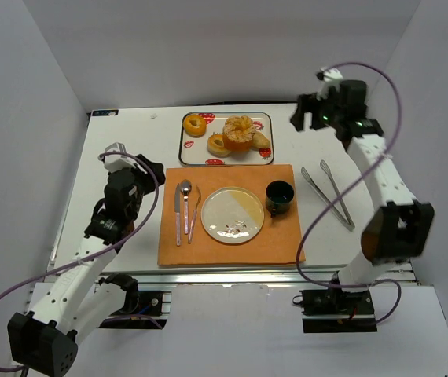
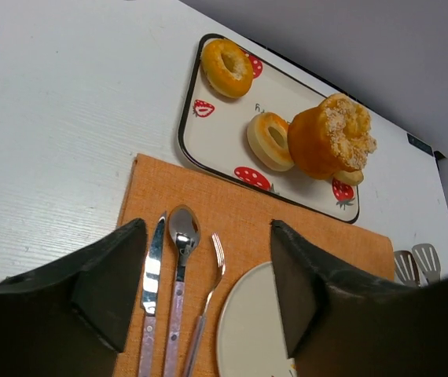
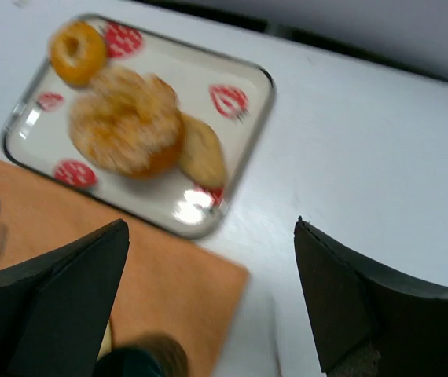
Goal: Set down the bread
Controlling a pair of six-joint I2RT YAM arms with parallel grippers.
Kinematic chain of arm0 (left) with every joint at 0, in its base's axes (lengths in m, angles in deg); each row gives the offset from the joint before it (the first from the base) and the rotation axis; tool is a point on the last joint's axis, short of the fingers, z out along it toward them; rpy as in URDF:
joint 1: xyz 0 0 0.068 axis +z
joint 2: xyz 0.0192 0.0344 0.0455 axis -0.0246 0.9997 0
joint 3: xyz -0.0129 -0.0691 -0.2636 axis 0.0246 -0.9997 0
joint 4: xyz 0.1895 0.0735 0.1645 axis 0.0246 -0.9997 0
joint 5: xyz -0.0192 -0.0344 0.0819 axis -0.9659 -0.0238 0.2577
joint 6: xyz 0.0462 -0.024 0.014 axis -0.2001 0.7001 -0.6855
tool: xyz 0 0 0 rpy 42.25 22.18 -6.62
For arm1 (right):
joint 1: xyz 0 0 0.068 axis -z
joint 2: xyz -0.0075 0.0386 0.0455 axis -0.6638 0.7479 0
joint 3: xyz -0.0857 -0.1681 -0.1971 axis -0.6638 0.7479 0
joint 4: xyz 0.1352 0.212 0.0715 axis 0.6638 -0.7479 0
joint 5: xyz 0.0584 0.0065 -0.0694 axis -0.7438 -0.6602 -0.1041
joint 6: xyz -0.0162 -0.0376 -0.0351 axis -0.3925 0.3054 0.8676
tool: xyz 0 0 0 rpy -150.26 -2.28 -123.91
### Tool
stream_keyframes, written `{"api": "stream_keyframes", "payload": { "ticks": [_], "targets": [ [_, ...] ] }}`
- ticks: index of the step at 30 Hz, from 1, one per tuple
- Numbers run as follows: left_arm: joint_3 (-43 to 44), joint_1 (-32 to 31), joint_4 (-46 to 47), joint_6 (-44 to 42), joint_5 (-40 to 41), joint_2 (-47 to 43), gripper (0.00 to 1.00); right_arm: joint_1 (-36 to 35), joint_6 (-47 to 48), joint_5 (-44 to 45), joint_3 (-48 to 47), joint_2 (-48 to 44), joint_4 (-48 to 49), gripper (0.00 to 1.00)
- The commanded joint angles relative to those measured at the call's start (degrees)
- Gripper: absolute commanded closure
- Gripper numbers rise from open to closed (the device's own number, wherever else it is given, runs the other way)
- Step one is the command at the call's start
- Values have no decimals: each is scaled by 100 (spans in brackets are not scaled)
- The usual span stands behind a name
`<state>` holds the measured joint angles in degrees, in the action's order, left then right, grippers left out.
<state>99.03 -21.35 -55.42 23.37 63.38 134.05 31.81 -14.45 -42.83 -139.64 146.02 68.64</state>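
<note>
Starting with the top view: strawberry tray (image 1: 228,114) sits at the far edge of the counter (image 1: 130,133) and holds all the bread. Ring bun (image 1: 195,124) is at its left end, second ring bun (image 1: 218,144) touches the big sugared bun (image 1: 240,131), and small roll (image 1: 261,141) is tucked against that bun's right side. None lifted yet. Orange placemat (image 1: 283,243) lies just on the near side of the tray with an empty plate (image 1: 224,208) in the middle. Knife (image 1: 178,214), spoon (image 1: 185,203) and fork (image 1: 196,212) are to the plate's left, dark cup (image 1: 280,196) to its right. That is a place setting, so the plate is likely where the bread goes. Tongs (image 1: 330,192) lie on bare counter to the right, untouched. Right pincer (image 1: 301,118) hovers high just off the tray's right end, probably lining up for a pick. Left pincer (image 1: 114,153) hangs high, left of the placemat, out of the way.

Left wrist view: left pincer's fingers (image 2: 106,290) are spread wide with nothing between them. Cutlery and plate rim show through the gap, tray beyond. Looks parked, not approaching.

Right wrist view: blurred, fine detail lost. Right pincer's fingers (image 3: 59,306) are spread and empty, well above the tray. Sugared bun and small roll lie ahead and left of the gap, so it is not centred over any bread yet. Next call: pick one piece and descend straight, since the pieces touch and a wide grab may drag a neighbour.
</note>
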Motion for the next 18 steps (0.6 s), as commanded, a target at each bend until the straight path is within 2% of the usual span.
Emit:
{"api": "stream_keyframes", "payload": {
  "ticks": [1, 2, 3, 4, 5, 6, 7, 9, 10, 11, 12, 13, 14, 15, 16, 18],
  "targets": [
    [217, 8, 272, -117, -178, 94, 30, 914, 566, -909, 1308, -982, -108, 11],
    [226, 8, 289, -117, -204, 112, 39, 1308, 1030, -1686, 1659, -1489, -116, 12],
    [226, 17, 316, -126, -239, 138, 55, 1799, 2036, -2355, 2202, -1712, -395, 21],
    [217, 8, 351, -117, -300, 156, 100, 1900, 2428, -2727, 2399, -1888, -606, 45],
    [209, 17, 395, -100, -345, 199, 100, 1953, 2807, -2705, 2584, -2203, -843, 62],
    [182, 17, 430, -65, -389, 200, 100, 1980, 3593, -2661, 2916, -2345, -1402, 100],
    [95, 17, 543, -38, -519, 208, 100, 1980, 3949, -2504, 3120, -2651, -1573, 100],
    [24, 17, 623, 49, -617, 252, 100, 1989, 4032, -2205, 3577, -2978, -1540, 100],
    [-11, 17, 623, 93, -713, 322, 94, 1980, 3858, -1760, 4179, -3267, -1322, 63],
    [-11, 17, 589, 129, -758, 323, 76, 1980, 3856, -1755, 4185, -3374, -1320, 62],
    [-2, 17, 545, 146, -810, 418, 58, 1937, 3186, -1033, 4403, -3479, -1033, 18],
    [-2, 17, 483, 155, -872, 463, 43, 1910, 2997, -756, 4718, -3533, -621, 11],
    [-28, 17, 474, 181, -1020, 507, 26, 1892, 2925, -570, 4791, -3498, -556, 11],
    [-46, 17, 483, 182, -1100, 551, 22, 1875, 2794, -342, 4861, -3437, -425, 11],
    [-81, 17, 509, 182, -1162, 560, 20, 1848, 2323, 286, 4949, -3254, -224, 11],
    [-186, 17, 535, 208, -1250, 534, 18, 1726, 2134, 765, 5021, -2929, 95, 11]
  ]
}}
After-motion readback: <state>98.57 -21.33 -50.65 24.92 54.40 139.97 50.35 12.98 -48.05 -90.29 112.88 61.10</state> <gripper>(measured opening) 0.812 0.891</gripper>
